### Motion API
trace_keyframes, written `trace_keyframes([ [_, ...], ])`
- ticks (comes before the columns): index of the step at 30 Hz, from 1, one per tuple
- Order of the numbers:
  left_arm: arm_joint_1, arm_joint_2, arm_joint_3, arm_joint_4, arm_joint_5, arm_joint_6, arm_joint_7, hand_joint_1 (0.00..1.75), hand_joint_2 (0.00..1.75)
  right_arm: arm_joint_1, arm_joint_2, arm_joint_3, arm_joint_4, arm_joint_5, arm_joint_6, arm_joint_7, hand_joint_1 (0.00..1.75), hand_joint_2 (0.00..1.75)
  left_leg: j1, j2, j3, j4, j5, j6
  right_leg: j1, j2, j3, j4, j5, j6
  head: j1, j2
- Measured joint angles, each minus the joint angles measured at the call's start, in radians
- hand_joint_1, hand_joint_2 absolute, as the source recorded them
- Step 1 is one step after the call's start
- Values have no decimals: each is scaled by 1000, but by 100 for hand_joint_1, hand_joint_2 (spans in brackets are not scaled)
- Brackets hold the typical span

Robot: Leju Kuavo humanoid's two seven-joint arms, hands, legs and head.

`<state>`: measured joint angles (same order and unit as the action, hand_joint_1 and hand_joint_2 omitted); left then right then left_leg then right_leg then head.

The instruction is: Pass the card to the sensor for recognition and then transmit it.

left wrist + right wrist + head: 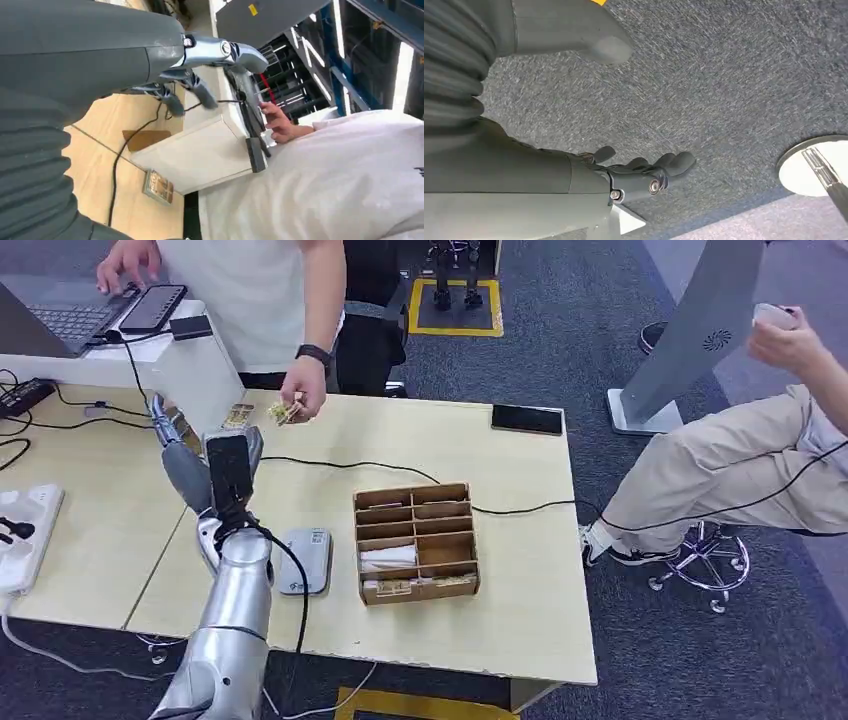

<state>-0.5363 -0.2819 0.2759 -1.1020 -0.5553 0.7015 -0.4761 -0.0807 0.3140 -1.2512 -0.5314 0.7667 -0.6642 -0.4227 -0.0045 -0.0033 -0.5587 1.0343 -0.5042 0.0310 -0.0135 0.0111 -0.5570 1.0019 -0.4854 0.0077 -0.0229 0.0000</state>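
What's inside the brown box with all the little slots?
The wooden organizer has something white in one left slot and cards in its front row. The other slots look empty, though their walls hide parts.

The head view looks down from high on the robot across the table (520,640). The left wrist view sits close behind the left hand (200,65), turned sideways — sharing the table and the person (260,290). The right wrist view faces the carpet (724,75).

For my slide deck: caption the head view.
Robot's left hand open while a person holds a small patterned card above the pale wooden table.
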Motion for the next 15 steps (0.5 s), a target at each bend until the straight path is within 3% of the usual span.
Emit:
trace_keyframes([
  [4, 54, -5, -76, -65, 164, -1, 0, 0, 175, 1, 0, -33, 0, 22, 0, -9, 0, 175, 0, -1, 0, 0, 0, 0, 0, 0, 0, 0, 0, 0, 0, 0],
  [7, 106, -7, -155, -132, 188, -1, 8, 0, 175, 2, 0, -62, 0, 33, 0, -18, 0, 175, 0, -1, -1, 0, 0, 0, 0, 0, 0, 0, 0, 0, 0, 0],
  [12, 151, -5, -225, -200, 230, -2, 10, 0, 175, 3, 0, -93, 0, 39, 0, -28, 0, 175, 0, -1, -1, 0, 0, 0, 0, 0, 0, 0, 0, 0, 0, 0],
  [15, 227, 6, -321, -302, 301, -21, 13, 0, 175, -1, 1, -135, 2, 57, 0, -54, 0, 175, 0, -1, -1, 0, 0, 0, 0, 0, 0, 0, 0, 0, 0, 0],
])
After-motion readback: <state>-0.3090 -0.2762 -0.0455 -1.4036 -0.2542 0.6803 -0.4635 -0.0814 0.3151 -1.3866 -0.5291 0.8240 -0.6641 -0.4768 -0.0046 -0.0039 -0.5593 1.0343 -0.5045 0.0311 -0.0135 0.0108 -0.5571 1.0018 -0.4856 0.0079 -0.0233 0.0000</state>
